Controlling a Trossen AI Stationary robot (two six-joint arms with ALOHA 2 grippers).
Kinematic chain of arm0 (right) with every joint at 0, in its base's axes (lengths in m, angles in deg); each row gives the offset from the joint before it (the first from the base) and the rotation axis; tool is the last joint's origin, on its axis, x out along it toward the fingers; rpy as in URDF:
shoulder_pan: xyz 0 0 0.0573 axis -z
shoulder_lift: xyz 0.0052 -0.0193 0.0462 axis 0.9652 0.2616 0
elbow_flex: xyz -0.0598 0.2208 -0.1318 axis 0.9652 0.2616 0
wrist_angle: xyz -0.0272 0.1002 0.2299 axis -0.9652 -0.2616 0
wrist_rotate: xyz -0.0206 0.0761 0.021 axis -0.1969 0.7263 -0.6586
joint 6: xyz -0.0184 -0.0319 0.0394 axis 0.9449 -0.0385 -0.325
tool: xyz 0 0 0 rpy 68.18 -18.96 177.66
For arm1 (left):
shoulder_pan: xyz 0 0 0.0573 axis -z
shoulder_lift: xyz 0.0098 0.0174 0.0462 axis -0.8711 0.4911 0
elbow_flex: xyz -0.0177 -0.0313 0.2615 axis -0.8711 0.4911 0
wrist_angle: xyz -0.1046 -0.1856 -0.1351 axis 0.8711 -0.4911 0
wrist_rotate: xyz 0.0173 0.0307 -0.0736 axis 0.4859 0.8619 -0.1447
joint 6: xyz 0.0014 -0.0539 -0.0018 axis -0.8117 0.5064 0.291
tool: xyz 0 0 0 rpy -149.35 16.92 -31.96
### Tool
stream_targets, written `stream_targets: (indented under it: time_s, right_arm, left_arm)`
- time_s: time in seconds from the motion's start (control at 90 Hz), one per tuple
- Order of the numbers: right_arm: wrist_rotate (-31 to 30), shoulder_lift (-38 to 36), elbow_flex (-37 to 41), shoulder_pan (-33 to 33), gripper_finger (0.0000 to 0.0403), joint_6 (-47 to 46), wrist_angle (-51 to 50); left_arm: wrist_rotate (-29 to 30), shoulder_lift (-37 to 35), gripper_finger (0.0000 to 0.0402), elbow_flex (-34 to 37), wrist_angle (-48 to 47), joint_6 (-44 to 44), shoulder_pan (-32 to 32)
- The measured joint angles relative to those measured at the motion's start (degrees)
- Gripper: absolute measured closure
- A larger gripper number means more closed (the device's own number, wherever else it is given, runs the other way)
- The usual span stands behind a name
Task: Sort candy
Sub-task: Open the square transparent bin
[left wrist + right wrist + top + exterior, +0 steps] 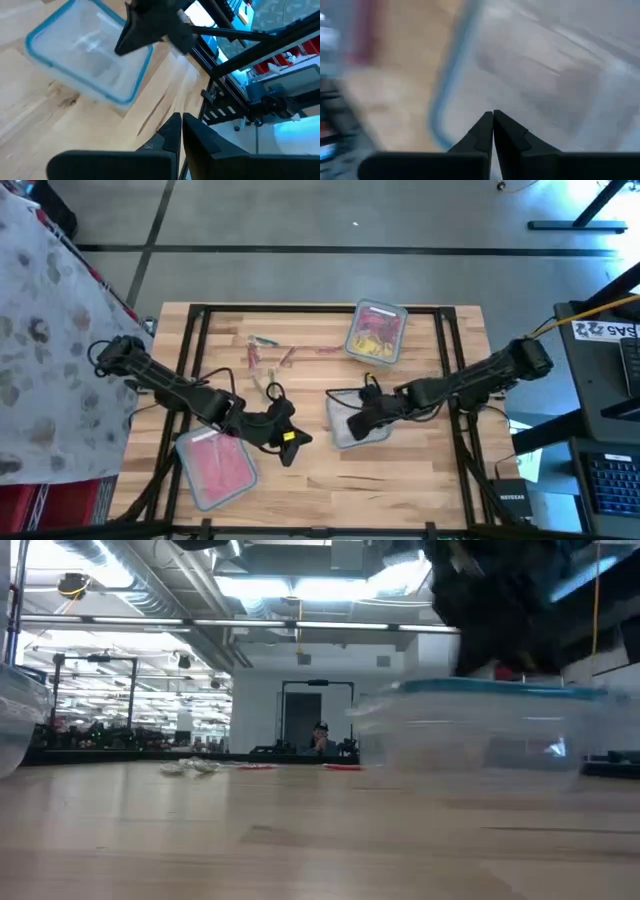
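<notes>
Three clear containers stand on the wooden table. The far one (375, 333) holds yellow and red candy, the near left one (215, 465) holds pink candy, and the middle one (343, 425) looks nearly bare inside. Several loose candy pieces (265, 352) lie at the far left of the table. My left gripper (287, 438) is shut between the near left and middle containers; its fingers (172, 131) show nothing between them. A small yellow tag (291, 437) shows on its body. My right gripper (357, 420) hangs shut over the middle container (540, 75). My left gripper has a yellow tag on its body (291, 437) in the high view, but its wrist view shows none. My right gripper is just above the middle container (480, 730); whether it touches it I cannot tell.
Black frame rails (200, 330) run along the table's left, right and far sides. A patterned cloth (50, 330) hangs at the left beyond the table. Bare wood lies along the near edge (400, 490). A person (321, 736) shows far off in the room.
</notes>
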Motion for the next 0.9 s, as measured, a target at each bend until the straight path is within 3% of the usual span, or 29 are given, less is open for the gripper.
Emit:
stream_targets:
  time_s: [0.089,0.156,0.311,0.544,0.711,0.9]
  right_arm:
    - [0.0,0.0,-1.6,0.0,0.0403,4.7,4.5]
    - [-2.1,-0.3,-4.1,0.0,0.0403,7.4,2.0]
    - [-9.4,-0.6,-12.1,0.0,0.0403,9.6,-16.7]
    - [-12.4,-0.7,-21.8,0.0,0.0403,9.9,-46.4]
    - [-11.7,-0.7,-19.2,-0.2,0.0403,6.0,-59.5]
    - [-6.2,-0.7,-12.5,-3.0,0.0403,2.4,-55.2]
  left_arm:
    - [0.0,0.0,0.0401,0.0,0.0,0.0,0.0]
    - [0.0,0.0,0.0401,0.0,0.0,0.0,0.0]
    - [0.0,0.0,0.0401,0.0,-0.1,0.1,0.0]
    - [0.0,0.0,0.0401,0.0,-0.2,0.0,0.0]
    - [0.0,0.0,0.0401,0.0,-0.6,0.0,0.0]
    - [0.0,0.0,0.0401,0.0,-0.6,0.0,0.0]
